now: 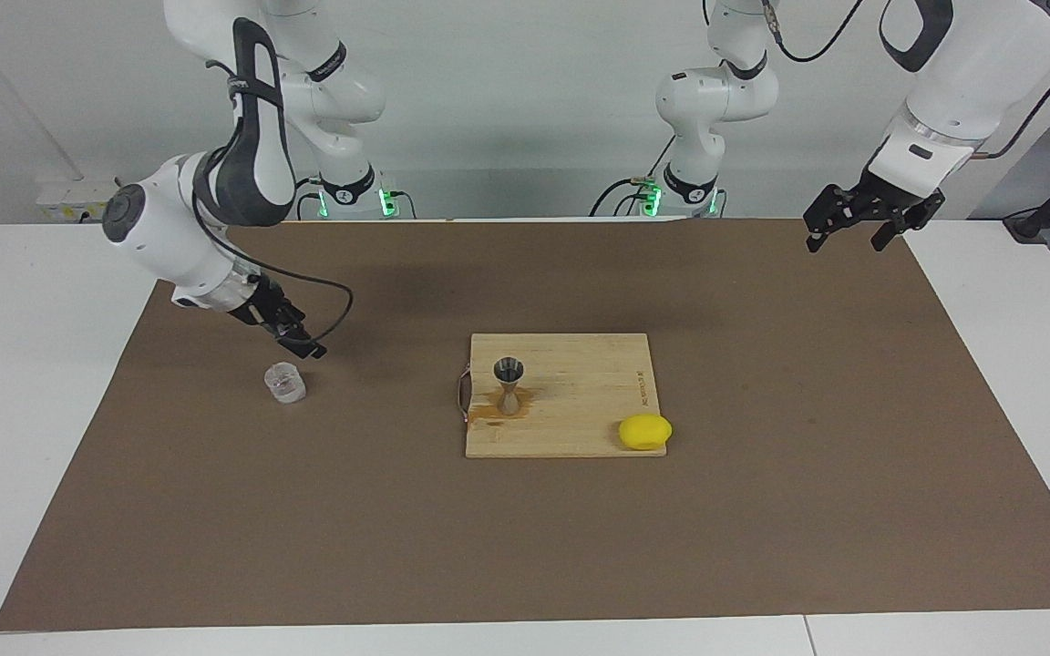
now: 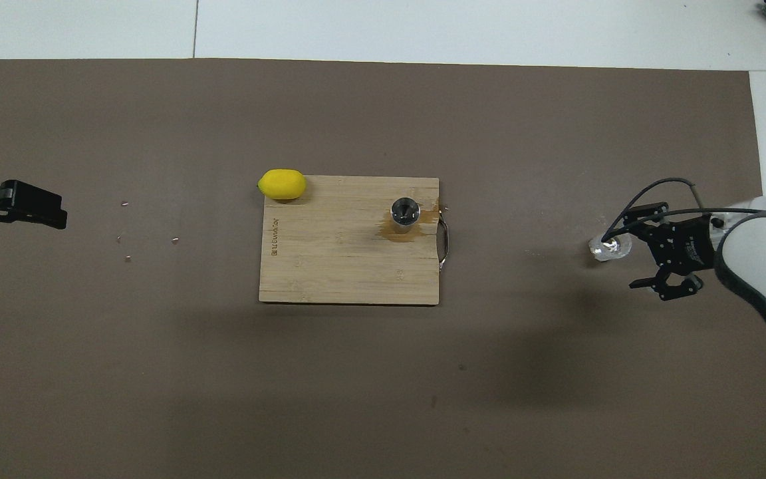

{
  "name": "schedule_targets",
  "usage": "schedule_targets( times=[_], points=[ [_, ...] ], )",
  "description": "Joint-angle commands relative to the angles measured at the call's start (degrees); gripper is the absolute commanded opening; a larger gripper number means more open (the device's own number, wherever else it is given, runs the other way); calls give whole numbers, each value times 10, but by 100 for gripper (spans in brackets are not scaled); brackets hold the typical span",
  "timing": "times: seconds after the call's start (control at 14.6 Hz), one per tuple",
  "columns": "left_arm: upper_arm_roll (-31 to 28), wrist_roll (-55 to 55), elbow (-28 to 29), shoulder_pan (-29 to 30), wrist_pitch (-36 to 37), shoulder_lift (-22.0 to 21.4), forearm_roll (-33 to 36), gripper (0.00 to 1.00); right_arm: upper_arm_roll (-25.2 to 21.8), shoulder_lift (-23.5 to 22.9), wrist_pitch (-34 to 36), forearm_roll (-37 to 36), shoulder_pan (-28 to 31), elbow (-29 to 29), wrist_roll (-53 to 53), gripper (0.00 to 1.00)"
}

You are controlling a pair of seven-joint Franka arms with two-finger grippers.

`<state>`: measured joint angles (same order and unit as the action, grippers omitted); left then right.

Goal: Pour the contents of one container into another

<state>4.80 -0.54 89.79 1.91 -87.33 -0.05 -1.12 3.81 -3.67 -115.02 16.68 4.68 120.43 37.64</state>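
Observation:
The clear glass tumbler (image 1: 285,383) (image 2: 609,247) stands upright on the brown mat toward the right arm's end of the table. My right gripper (image 1: 300,343) (image 2: 626,258) hangs open and empty just above the tumbler and clear of it. The silvery hourglass jigger (image 1: 509,386) (image 2: 405,213) stands on the wooden board (image 1: 580,401) (image 2: 336,259), with a brownish wet stain at its foot. My left gripper (image 1: 844,242) (image 2: 57,213) waits open and empty over the mat's edge at the left arm's end.
A yellow lemon (image 1: 644,431) (image 2: 282,184) rests at a board corner farther from the robots than the jigger. The board has a metal handle (image 2: 445,245) on the edge facing the tumbler. A few crumbs (image 2: 127,257) lie on the mat near the left gripper.

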Motion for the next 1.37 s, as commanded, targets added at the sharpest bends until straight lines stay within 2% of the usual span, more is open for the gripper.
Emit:
schedule_targets(
  times=[0.0, 0.27, 0.41, 0.62, 0.89, 1.1, 1.3],
  points=[
    [5, 2, 17, 6, -2, -15, 6, 100, 0, 20, 2, -67, -29, 2, -74, 100],
    [5, 2, 17, 6, -1, -15, 6, 100, 4, 59, 23, -123, -40, -21, -99, 100],
    [5, 2, 17, 6, -1, -15, 6, 100, 3, 69, 87, -126, -43, -73, -111, 100],
    [5, 2, 17, 6, -1, -15, 6, 100, 4, 61, 175, -142, -42, -178, -118, 100],
    [5, 2, 17, 6, -1, -15, 6, 100, 3, 59, 220, -163, -39, -265, -139, 100],
    [5, 2, 17, 6, -1, -15, 6, 100, 4, 51, 257, -205, -41, -309, -144, 100],
    [5, 2, 17, 6, -1, -15, 6, 100, 1, 45, 268, -197, -29, -311, -185, 100]
  ],
)
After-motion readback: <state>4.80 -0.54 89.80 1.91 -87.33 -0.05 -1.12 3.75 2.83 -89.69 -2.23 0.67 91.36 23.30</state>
